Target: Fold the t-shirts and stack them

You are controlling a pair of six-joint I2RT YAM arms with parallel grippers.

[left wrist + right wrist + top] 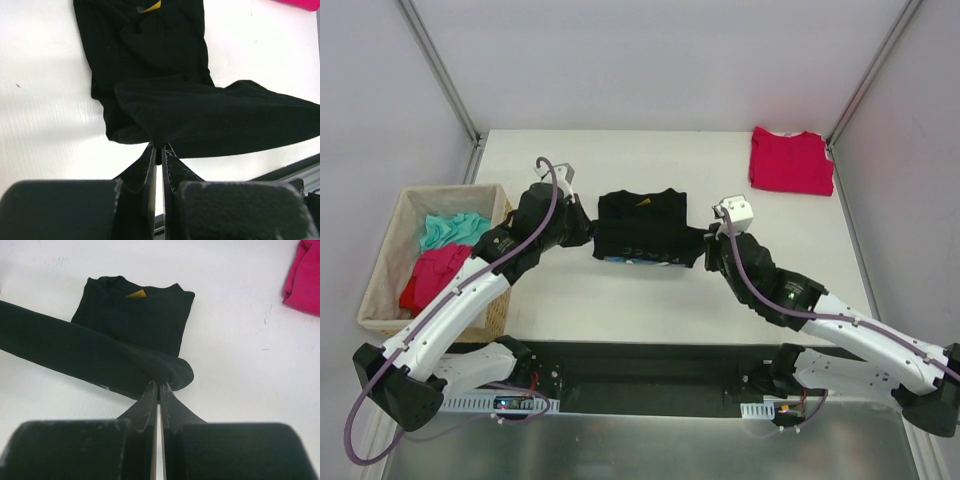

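Together we held the black t-shirt (642,215) at the middle of the counter (620,305), one arm on each side of it. Our left jaws were closed tight on a pinch of black cloth at the shirt's near left corner, as the left wrist view showed, with the fabric bunched just above the tips. Our right jaws were likewise closed on black cloth at the near right corner. Between the two grips the near part of the shirt ran as a stretched band across the garment, while its far part lay flat on the counter with the collar pointing away from us. A small yellow tag (136,294) showed inside the collar. The left arm (470,290) reached in from the near left and the right arm (820,305) from the near right. The red t-shirt (791,160) lay folded at the far right corner of the counter, well apart from the black one. At the left edge stood a woven basket (382,270) holding a teal cloth (455,230) and a pink-red cloth (435,270).
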